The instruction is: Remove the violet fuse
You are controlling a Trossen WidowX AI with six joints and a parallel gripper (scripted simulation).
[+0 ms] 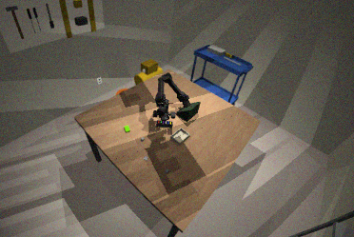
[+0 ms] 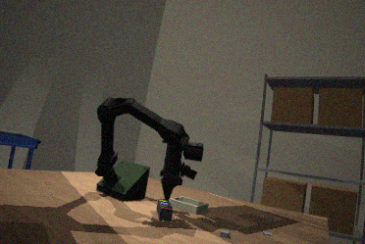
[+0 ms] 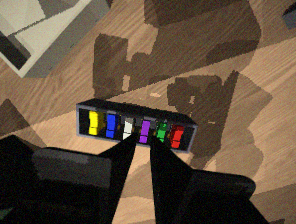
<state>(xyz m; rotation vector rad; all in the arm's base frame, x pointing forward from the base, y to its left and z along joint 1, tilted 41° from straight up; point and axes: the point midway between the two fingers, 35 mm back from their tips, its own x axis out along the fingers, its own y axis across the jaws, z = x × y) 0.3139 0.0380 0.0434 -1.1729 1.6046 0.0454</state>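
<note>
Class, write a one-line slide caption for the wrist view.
Narrowly open gripper poised above the violet fuse, seated in the fuse block.

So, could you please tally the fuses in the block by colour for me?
Yellow fuse: 1
Blue fuse: 1
White fuse: 1
Violet fuse: 1
Green fuse: 1
Red fuse: 1
Total: 6, all seated in the fuse block.

The wooden counter carries the dark fuse block near its middle, a pale tray just beside it, a green wedge-shaped base, a small green block and some grey bits.
</note>
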